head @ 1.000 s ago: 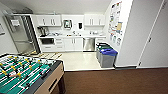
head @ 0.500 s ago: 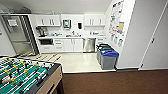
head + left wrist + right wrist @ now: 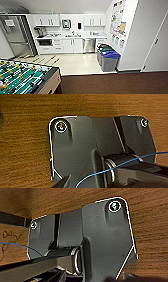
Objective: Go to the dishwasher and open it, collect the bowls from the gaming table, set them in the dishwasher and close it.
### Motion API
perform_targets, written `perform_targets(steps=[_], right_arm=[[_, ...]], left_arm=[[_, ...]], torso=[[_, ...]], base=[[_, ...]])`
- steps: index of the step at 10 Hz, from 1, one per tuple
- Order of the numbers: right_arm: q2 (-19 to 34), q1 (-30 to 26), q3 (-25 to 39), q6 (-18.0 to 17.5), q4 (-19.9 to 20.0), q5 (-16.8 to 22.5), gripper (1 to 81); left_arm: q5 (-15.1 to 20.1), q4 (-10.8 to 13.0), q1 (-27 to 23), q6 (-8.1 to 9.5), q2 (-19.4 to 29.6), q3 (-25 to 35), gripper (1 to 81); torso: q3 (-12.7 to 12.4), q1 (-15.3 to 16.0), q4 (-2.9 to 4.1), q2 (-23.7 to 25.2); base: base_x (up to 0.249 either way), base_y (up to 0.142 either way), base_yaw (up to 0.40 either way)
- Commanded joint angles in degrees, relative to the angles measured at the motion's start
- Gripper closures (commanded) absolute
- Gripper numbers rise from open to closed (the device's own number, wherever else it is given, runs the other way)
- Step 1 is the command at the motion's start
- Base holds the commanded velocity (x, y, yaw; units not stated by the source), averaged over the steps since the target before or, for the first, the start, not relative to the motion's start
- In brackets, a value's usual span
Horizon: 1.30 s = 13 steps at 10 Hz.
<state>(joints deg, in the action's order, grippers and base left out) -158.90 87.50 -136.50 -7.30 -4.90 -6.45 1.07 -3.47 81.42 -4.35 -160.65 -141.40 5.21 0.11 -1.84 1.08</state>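
I see a foosball table [image 3: 23, 80] at my left, its long side slanting away. A tall steel fridge [image 3: 16, 37] stands behind it. The dishwasher [image 3: 89, 45] sits shut under the counter [image 3: 72, 37], its grey front facing me. Three bins [image 3: 108, 58] stand right of it. I cannot tell if my claws are open or closed.

Steel-fronted dishwasher [image 3: 89, 45], door shut (upright), under the far kitchen counter.
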Motion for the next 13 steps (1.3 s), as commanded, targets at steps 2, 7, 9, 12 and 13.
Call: perform_targets(steps=[2, 7, 9, 12, 13], right_arm=[[0.84, -2.37, 0.37, 0.1, 0.15, 2.76, 1.0], [0.84, -2.11, 0.37, 0.18, 0.24, 2.76, 1.0], [0.84, -2.02, 0.28, 0.1, 0.24, 2.76, 1.0], [0.84, -2.02, 0.45, 0.1, 0.24, 2.76, 1.0], [0.84, -2.11, 0.45, 0.1, 0.24, 2.76, 1.0]], left_arm=[[3.06, -0.57, -2.8, 0.05, 0.94, 0.24, 1.0], [2.97, -0.57, -2.8, 0.05, 0.94, 0.24, 1.0], [2.97, -0.57, -2.8, 0.05, 0.94, 0.24, 1.0], [2.97, -0.57, -2.8, -0.04, 0.94, 0.24, 1.0], [2.97, -0.57, -2.8, 0.05, 0.94, 0.24, 1.0]], torso=[[0.0, -0.02, 0.0, 0.0], [0.0, 0.0, 0.0, 0.0], [0.0, 0.0, 0.0, 0.0], [0.0, 0.0, 0.0, 0.0], [0.0, 0.0, 0.0, 0.0]], base=[[0.19, 0.0, 0.0], [0.19, 0.0, 0.0], [0.189, 0.0, 0.0], [0.189, 0.0, 0.0], [0.189, 0.0, 0.0]])
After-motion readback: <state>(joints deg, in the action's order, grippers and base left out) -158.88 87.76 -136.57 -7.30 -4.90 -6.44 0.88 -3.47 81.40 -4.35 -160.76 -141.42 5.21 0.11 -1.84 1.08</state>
